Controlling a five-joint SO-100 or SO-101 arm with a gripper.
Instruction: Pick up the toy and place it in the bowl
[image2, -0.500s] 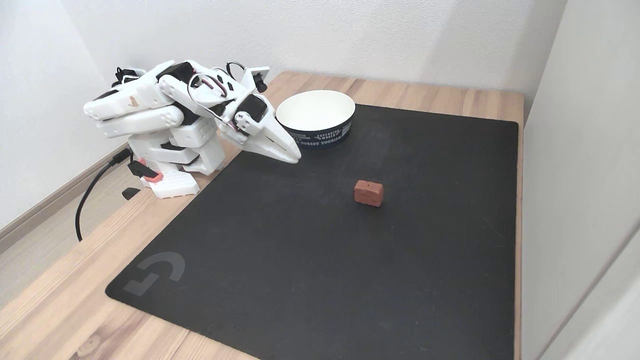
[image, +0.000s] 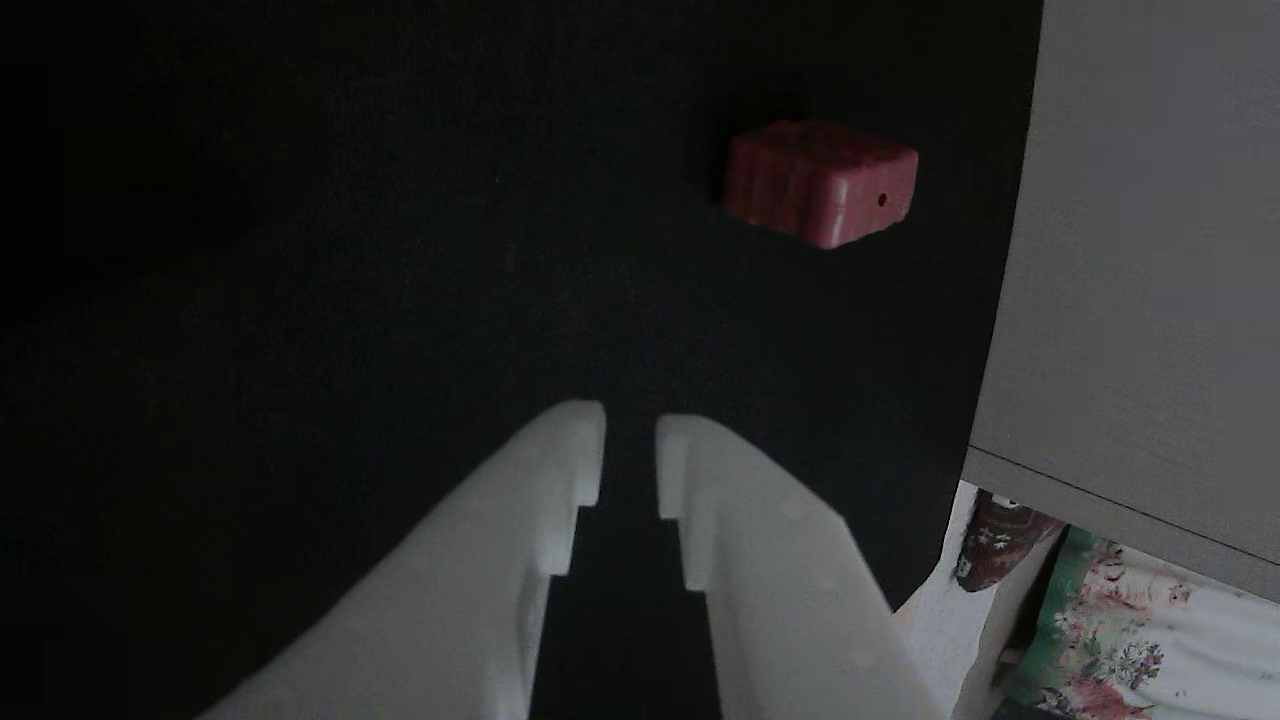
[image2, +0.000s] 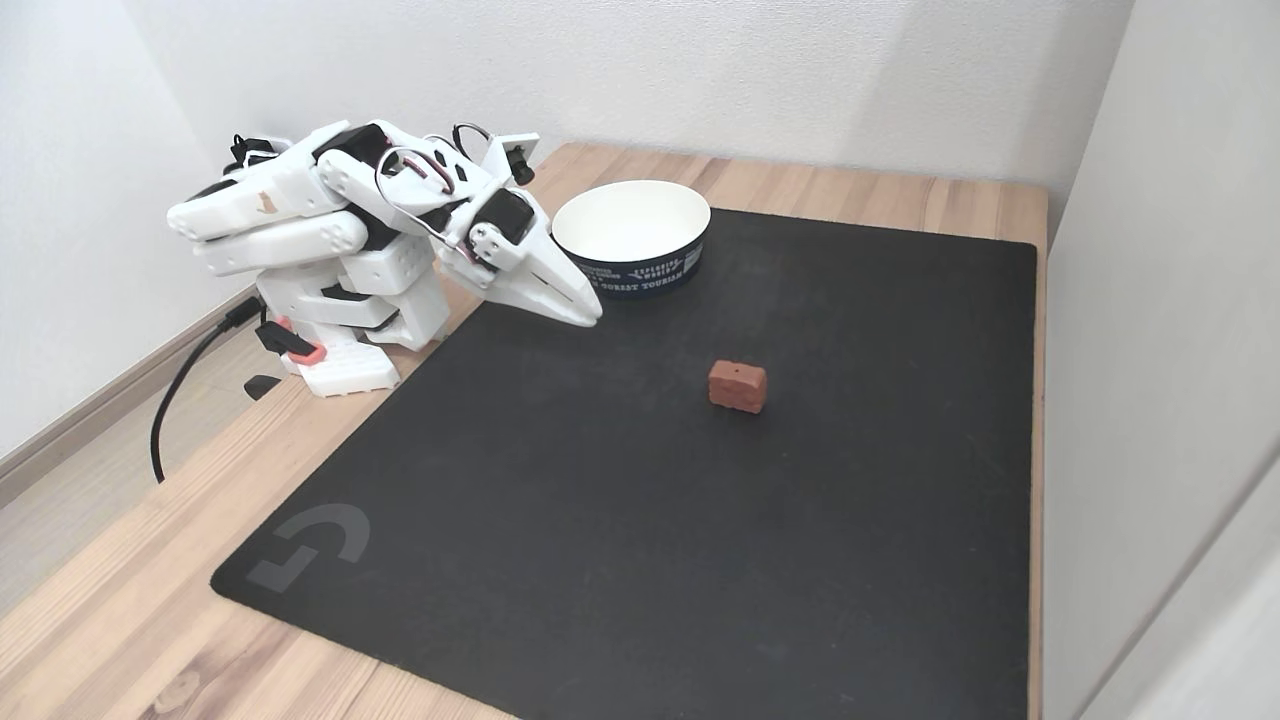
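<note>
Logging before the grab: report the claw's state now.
Claw: slightly open, holding nothing; the red toy block lies apart on the black mat.

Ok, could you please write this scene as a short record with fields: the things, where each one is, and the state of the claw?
toy: red block lying on the black mat, near the middle, touched by nothing
bowl: white inside, dark band outside, at the mat's far edge, looks empty
claw: folded low beside the bowl, apart from the toy; fingers slightly parted with a narrow gap, holding nothing
arm: white, base on the wooden table left of the mat in the fixed view
task state: toy not yet picked up
</note>
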